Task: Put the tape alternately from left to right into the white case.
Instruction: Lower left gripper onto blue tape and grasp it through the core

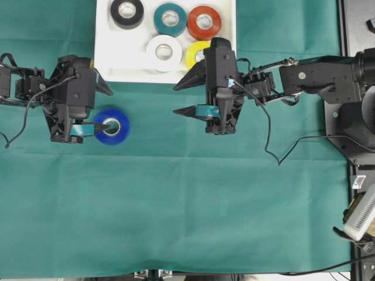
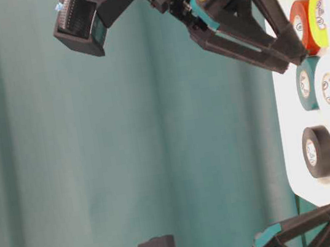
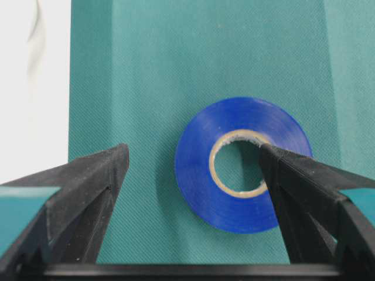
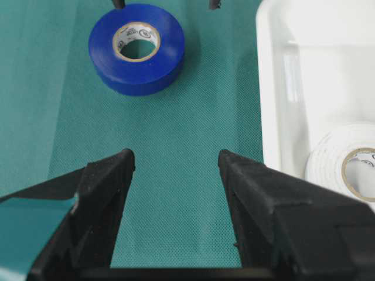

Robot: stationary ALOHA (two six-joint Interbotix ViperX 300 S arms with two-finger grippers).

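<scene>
**Last roll waiting under the left claw**

The left gripper (image 1: 99, 106) stood with its jaws spread wide and gripped nothing. In the left wrist view one fingertip (image 3: 275, 161) hung over the core hole of the blue roll (image 1: 112, 126), while the other sat well off to the roll's side, over bare cloth. The roll lay flat on the green cloth (image 1: 187, 222), just outside the white case (image 1: 105, 64) and near its lower left corner.

The right gripper (image 1: 186, 96) was likewise wide and empty, poised over the cloth beside the case's lower edge.

Inside the case lay five rolls: black (image 1: 127, 13), teal (image 1: 170, 19), red-orange (image 1: 204, 22), white (image 1: 164, 52) and yellow (image 1: 195, 55), the yellow one partly hidden by the right arm.

Judging by this, five rolls were placed and the step in hand was the left arm's pickup of the blue one. The next move probably called for lowering the jaws so one finger entered the core and the other passed outside the rim, then closing on the wall and carrying it to the free spot in the case's lower left.
</scene>
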